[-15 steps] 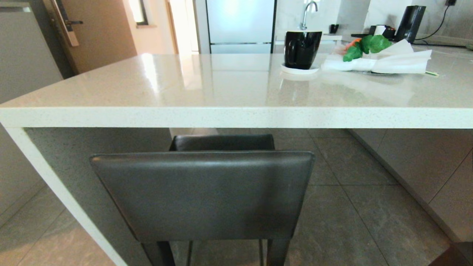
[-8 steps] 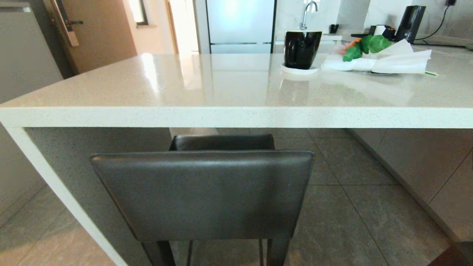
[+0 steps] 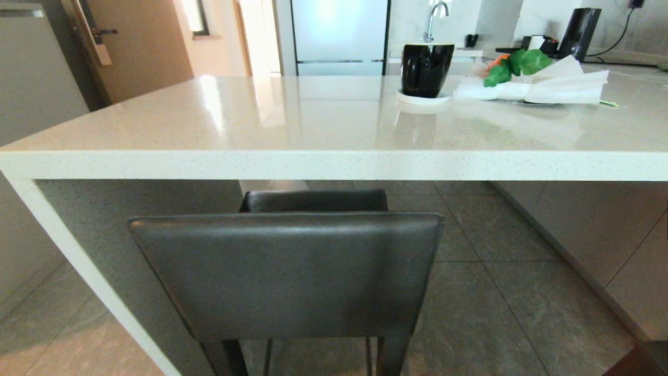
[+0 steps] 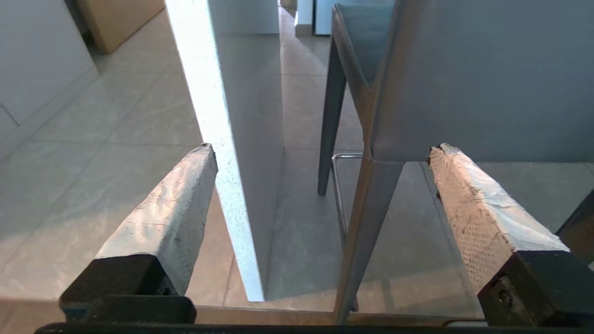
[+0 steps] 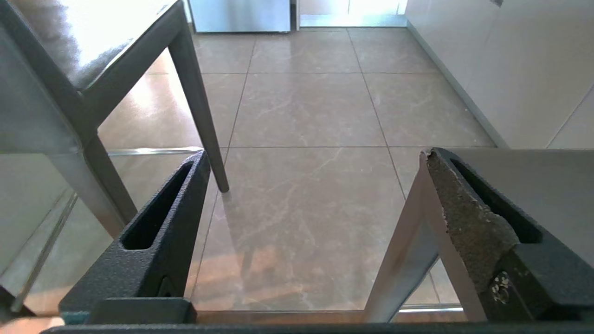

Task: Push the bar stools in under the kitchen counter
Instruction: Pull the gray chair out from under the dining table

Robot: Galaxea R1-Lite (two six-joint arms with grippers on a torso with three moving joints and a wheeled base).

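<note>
One bar stool point(image 3: 286, 274) stands straight ahead with its dark grey backrest toward me and its seat point(image 3: 313, 200) partly under the kitchen counter point(image 3: 313, 166). My left gripper point(image 4: 322, 149) hangs open and empty low behind this stool, with the stool's backrest point(image 4: 487, 79), rear leg point(image 4: 366, 222) and the counter's white side panel point(image 4: 209, 93) ahead of it. My right gripper point(image 5: 315, 155) is open and empty too, between that stool point(image 5: 46, 93) and a second bar stool point(image 5: 557, 185), whose leg point(image 5: 408, 260) shows near one finger. Neither gripper shows in the head view.
On the countertop stand a black mug on a white saucer point(image 3: 427, 69) and white napkins with green leaves point(image 3: 543, 81). A grey cabinet face point(image 3: 600, 230) runs under the counter on the right. Tiled floor point(image 5: 306, 111) lies between the two stools. A fridge point(image 3: 339, 36) stands beyond.
</note>
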